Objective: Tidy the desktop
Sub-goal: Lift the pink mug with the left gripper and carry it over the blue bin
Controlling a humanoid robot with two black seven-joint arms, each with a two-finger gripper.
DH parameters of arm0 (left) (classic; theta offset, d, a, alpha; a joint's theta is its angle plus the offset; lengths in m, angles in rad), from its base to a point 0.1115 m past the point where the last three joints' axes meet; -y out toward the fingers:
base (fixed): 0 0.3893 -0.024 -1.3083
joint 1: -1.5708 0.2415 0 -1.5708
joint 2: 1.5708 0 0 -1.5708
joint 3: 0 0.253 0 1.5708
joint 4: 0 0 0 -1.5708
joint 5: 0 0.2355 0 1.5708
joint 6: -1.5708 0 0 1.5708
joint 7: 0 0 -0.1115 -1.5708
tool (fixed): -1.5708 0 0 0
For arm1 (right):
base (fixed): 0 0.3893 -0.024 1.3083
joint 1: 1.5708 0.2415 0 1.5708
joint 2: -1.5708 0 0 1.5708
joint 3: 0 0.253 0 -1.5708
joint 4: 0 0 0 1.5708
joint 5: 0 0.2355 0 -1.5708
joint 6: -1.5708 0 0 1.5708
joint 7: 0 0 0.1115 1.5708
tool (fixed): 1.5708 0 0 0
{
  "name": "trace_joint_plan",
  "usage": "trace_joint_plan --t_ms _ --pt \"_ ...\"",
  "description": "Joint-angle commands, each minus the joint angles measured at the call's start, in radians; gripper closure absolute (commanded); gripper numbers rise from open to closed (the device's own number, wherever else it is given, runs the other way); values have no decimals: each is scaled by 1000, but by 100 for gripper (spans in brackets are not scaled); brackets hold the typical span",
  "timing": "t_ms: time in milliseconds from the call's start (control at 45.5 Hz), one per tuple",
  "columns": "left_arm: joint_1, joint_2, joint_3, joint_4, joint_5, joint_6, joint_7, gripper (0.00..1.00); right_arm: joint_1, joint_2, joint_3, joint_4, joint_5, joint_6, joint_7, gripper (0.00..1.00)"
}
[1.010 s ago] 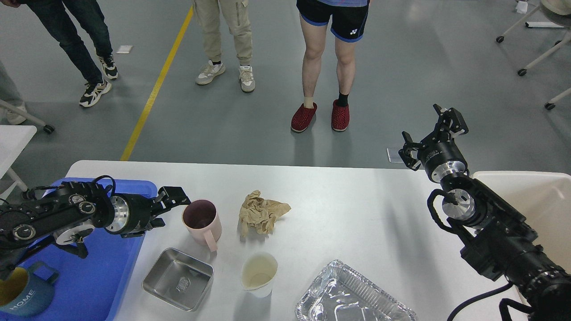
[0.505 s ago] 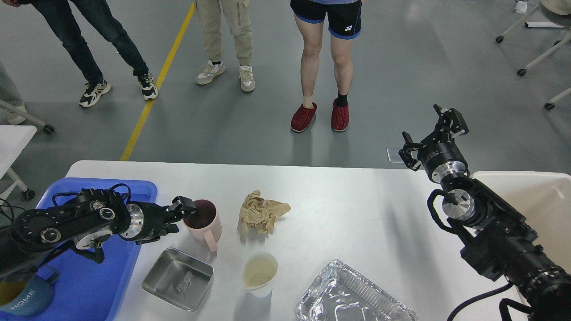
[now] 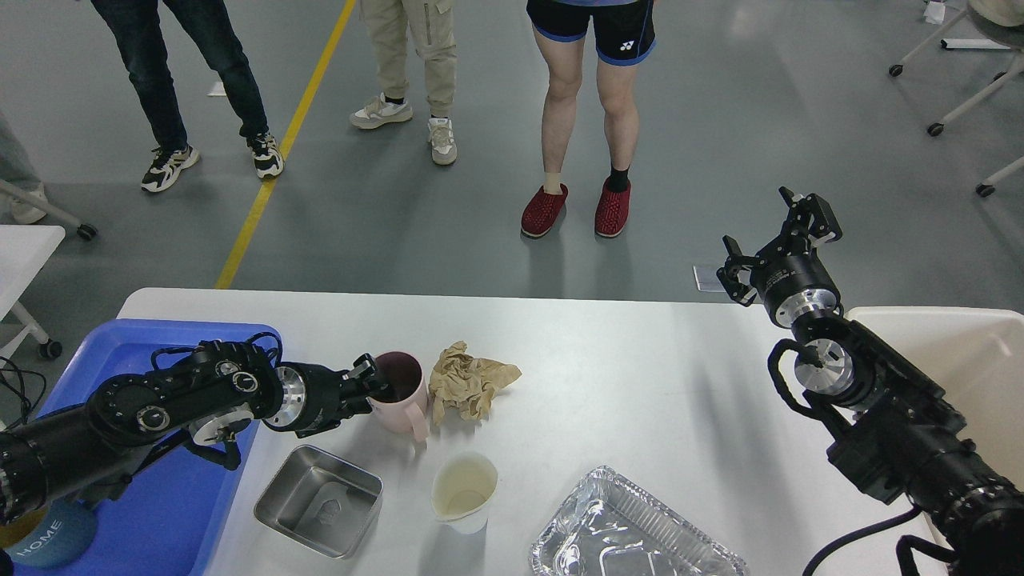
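The desktop (image 3: 640, 376) is a wide white-grey table top. On it lie a pink mug (image 3: 404, 392), a crumpled brown paper (image 3: 468, 382), a square steel tin (image 3: 320, 500), a white cup (image 3: 464, 490) and a foil tray (image 3: 632, 532). My left gripper (image 3: 366, 386) is at the mug's left rim and touches it; whether it clamps the rim does not show. My right gripper (image 3: 774, 240) is open and empty, held high over the table's far right edge.
A blue tray (image 3: 160, 496) at the left holds a blue mug marked HOME (image 3: 48, 540). A white bin (image 3: 960, 352) stands at the right. Several people stand on the floor beyond the table. A small white side table (image 3: 24, 248) is at far left.
My left arm has reached right from over the blue tray to the pink mug. The mug has shifted right, close to the crumpled paper. The right arm has not moved.
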Motion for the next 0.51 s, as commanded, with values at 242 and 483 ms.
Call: trace_joint_plan --t_ms 242,483 --pt "0 3 -3 -1 -26 -19 109 99 -4 0 -2 -5 0 0 0 0" --pt "-6 14 -5 -4 -41 -30 121 100 -3 3 -2 -5 0 0 0 0"
